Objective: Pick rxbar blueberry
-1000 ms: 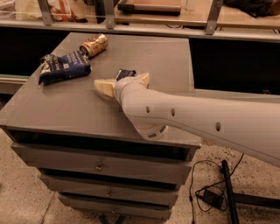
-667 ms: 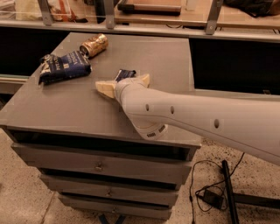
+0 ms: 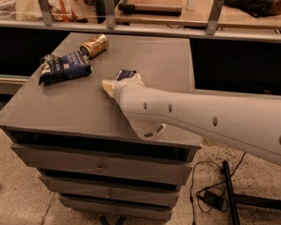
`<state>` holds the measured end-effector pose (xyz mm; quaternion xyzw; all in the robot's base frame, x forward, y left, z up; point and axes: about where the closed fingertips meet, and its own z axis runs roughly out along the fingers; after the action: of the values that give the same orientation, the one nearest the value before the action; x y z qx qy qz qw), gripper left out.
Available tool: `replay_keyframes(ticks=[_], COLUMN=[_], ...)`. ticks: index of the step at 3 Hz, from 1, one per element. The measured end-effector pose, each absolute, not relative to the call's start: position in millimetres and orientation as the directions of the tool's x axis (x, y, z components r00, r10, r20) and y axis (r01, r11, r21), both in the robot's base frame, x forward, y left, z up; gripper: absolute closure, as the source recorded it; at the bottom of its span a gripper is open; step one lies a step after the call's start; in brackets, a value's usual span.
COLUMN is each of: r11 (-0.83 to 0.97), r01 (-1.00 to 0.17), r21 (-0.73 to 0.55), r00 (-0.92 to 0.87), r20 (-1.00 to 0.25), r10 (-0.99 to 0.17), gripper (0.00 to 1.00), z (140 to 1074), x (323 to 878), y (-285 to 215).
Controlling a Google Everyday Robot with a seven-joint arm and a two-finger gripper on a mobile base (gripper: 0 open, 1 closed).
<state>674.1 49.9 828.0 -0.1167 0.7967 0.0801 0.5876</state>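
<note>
The rxbar blueberry (image 3: pixel 125 74) is a small dark navy bar lying flat near the middle of the grey cabinet top (image 3: pixel 145 57). Only its far end shows; the rest is hidden under my gripper. My gripper (image 3: pixel 117 83) is at the end of the white arm (image 3: pixel 197 118), which reaches in from the right. It sits low over the bar, right at the cabinet surface and touching or nearly touching it.
A puffy dark-blue snack bag (image 3: pixel 61 67) lies at the left of the cabinet top. A gold can (image 3: pixel 94 45) lies on its side just behind it. A shelf rail with metal posts (image 3: pixel 107 13) runs behind the cabinet. Cables (image 3: pixel 210 193) lie on the floor at the right.
</note>
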Motion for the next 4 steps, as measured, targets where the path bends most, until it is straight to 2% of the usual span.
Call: replay_keyframes(ticks=[2, 3, 4], r11=[0.955, 0.937, 0.909], r01=[-0.292, -0.347, -0.417], r21=[-0.06, -0.038, -0.004], r00=[-0.249, -0.201, -0.162], r20=[-0.959, -0.973, -0.984], r10=[-0.136, -0.114, -0.079], gripper=[0.95, 1.0, 1.0], z=[856, 888, 919], x=[661, 655, 662], y=[50, 48, 36])
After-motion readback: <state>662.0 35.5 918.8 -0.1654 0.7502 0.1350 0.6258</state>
